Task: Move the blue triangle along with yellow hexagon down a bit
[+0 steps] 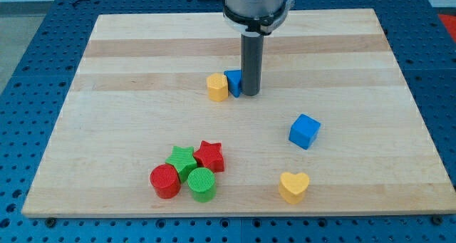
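Blue triangle (232, 82) and yellow hexagon (217, 87) sit side by side just above the middle of the wooden board (128, 115), touching, hexagon at the triangle's nine o'clock. My tip (250, 93) is planted on the board hard against the triangle's three o'clock side; it is a bare rod, nothing to open or close, nothing gripped. Swing out to five o'clock from the tip and there is the blue cube (304, 131), well apart and alone. Further down at about five o'clock, the yellow heart (293, 187) sits near the bottom edge. Over at seven o'clock a tight cluster: red star (209, 156) beside green star (182, 160), with the red cylinder (165, 181) and green cylinder (201, 184) in front, all packed close together.
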You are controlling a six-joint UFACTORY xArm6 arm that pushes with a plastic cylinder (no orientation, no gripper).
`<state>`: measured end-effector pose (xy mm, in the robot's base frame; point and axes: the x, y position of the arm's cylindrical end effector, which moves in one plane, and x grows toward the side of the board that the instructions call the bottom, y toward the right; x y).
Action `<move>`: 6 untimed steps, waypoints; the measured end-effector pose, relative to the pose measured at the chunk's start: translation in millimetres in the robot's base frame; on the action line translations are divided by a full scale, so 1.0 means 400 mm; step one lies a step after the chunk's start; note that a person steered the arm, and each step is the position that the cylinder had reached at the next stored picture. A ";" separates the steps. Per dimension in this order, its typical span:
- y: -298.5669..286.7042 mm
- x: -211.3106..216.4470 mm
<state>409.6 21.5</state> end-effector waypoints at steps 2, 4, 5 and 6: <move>0.003 -0.033; 0.011 -0.061; 0.034 -0.080; -0.009 -0.092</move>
